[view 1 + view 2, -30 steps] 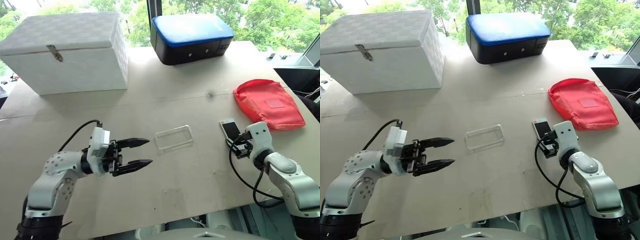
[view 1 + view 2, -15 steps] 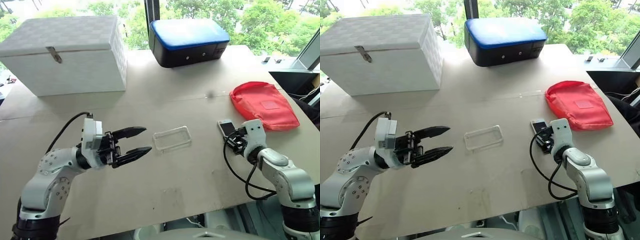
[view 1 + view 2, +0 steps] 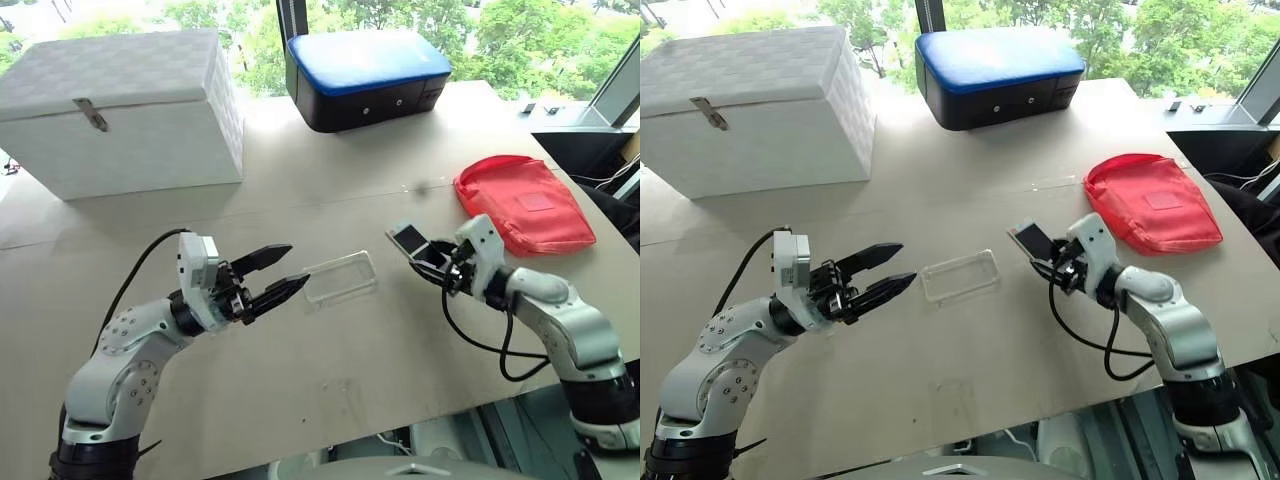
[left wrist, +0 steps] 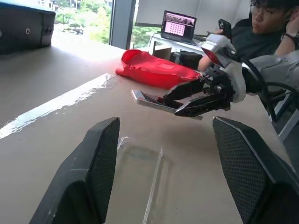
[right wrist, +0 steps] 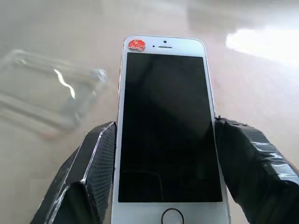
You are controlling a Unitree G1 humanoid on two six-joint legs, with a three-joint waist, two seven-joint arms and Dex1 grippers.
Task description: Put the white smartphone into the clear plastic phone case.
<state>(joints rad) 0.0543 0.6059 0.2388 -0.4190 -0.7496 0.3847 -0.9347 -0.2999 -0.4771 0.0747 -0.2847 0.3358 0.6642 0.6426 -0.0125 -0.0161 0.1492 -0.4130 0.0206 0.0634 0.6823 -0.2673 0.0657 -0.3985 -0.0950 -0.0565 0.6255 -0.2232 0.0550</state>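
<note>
White smartphone now off the table, clamped by its long edges between the two black fingers of the right gripper, screen up, far end jutting toward the clear plastic phone case. A second ago lay flat on the table beside the red pouch with that gripper set wide around it; since closed on it, lifted and swung inward toward the case. Pickup step judged done; insertion not yet begun.

Left gripper hovers spread and empty, fingertips just beside the near end of the case, closer than a second ago and turned more toward it. Appears placed to steady the case; no contact confirmed.

Case lies flat and empty near the middle of the table, between the two grippers, in the same spot as before. Phone near it but still apart, above the table surface.

Beyond: red pouch at the right, white lidded box at the far left, black case with blue top at the far edge. A seated person behind the right arm in the left wrist view.

Risk noted: thin case likely to slide under the first push unless held.
</note>
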